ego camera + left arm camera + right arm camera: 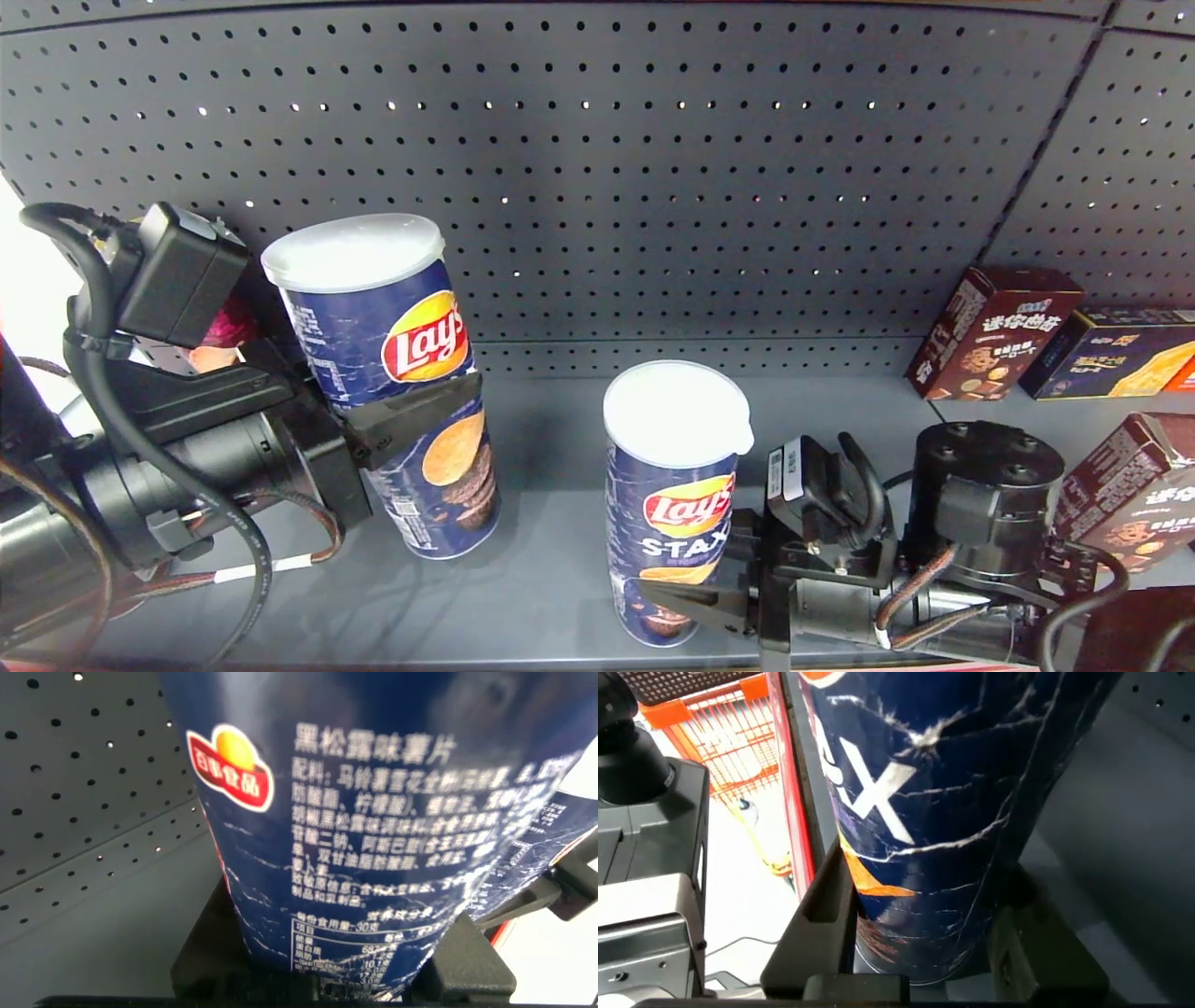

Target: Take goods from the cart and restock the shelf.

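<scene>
The left chip can [373, 308] leans tilted, clamped at mid-height by our left end effector [401, 411]. Our right end effector [667, 597] grips the right chip can [674, 504] near its base, upright on the shelf [551, 579]. We see snack boxes [994, 331] beyond that end effector.

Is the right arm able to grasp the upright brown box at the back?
Probably not yet: the right gripper is shut on a chip can; the way to the brown box looks free.

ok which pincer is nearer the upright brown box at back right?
Right. The right pincer, on the right can, sits front-left of the brown box; the left pincer holds the left can at the far left.
</scene>
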